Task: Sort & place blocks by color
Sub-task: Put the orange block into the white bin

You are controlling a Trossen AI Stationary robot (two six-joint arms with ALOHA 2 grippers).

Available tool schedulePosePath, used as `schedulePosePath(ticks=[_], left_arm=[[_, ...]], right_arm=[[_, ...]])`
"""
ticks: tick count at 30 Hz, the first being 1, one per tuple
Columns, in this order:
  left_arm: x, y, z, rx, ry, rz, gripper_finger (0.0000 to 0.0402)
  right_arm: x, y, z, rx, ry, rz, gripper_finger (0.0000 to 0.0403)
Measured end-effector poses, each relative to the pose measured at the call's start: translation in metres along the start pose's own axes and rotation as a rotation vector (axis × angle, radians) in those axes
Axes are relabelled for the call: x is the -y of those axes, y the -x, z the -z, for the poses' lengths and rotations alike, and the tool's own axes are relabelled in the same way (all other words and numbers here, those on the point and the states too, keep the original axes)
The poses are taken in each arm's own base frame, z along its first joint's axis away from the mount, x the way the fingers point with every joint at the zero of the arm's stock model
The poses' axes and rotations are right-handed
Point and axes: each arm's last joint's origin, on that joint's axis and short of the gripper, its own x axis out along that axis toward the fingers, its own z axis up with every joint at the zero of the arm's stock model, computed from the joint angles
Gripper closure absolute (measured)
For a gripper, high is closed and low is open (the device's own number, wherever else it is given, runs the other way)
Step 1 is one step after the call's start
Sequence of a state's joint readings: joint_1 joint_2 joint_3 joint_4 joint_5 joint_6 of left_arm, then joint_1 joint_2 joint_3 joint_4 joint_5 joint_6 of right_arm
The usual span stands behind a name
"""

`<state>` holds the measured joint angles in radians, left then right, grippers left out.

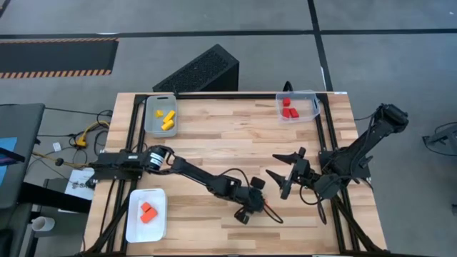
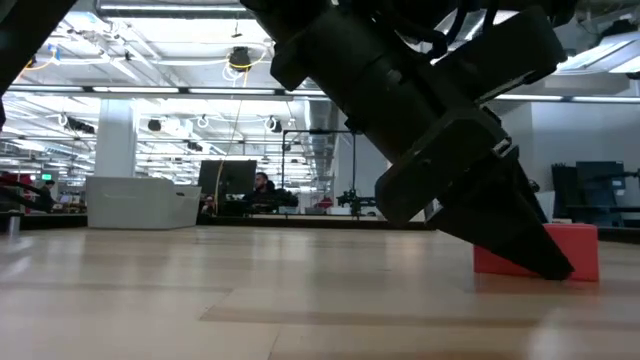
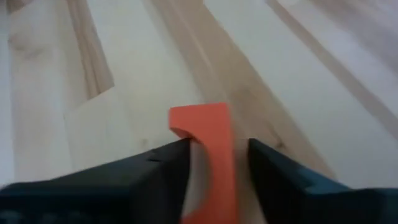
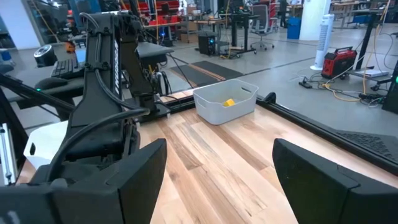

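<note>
An orange-red block [image 3: 208,146] with a curved cut-out stands on the table between the fingers of my left gripper [image 3: 217,171]. The gripper is closing and low near the table's near edge [image 1: 250,209]. A strip of table shows between the block and one finger [image 3: 273,171]. From table height the block [image 2: 582,245] shows behind the dark fingertips [image 2: 540,255] that reach the wood. My right gripper [image 1: 278,175] hovers open just right of it, holding nothing [image 4: 217,180]. From above, the gripper hides the block.
A grey tray [image 1: 161,114] with yellow blocks sits at the far left, a clear tray [image 1: 298,107] with red blocks at the far right, and a white tray [image 1: 146,214] with orange blocks at the near left. Bare wood lies across the table's middle [image 1: 235,135].
</note>
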<state>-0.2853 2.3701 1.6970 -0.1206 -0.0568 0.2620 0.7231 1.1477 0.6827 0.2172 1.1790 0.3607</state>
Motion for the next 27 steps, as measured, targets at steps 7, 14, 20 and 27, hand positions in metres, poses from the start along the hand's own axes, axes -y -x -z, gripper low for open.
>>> schedulePosePath(ticks=[7, 14, 20, 27], left_arm=[[-0.005, 0.013, -0.001, -0.062, 0.045, -0.011, 0.0379], [-0.009, 0.062, -0.012, -0.213, 0.060, -0.059, 0.0364], [0.002, 0.114, -0.021, -0.341, 0.095, -0.047, 0.0388], [0.028, 0.172, -0.014, -0.392, 0.136, -0.032, 0.0370]], right_arm=[[0.000, 0.000, 0.000, 0.000, 0.003, 0.000, 0.0088], [0.000, 0.000, 0.000, -0.001, 0.004, 0.000, 0.0088], [0.000, 0.001, 0.000, -0.001, 0.004, -0.003, 0.0088], [-0.001, 0.001, 0.000, -0.003, 0.003, -0.009, 0.0088]])
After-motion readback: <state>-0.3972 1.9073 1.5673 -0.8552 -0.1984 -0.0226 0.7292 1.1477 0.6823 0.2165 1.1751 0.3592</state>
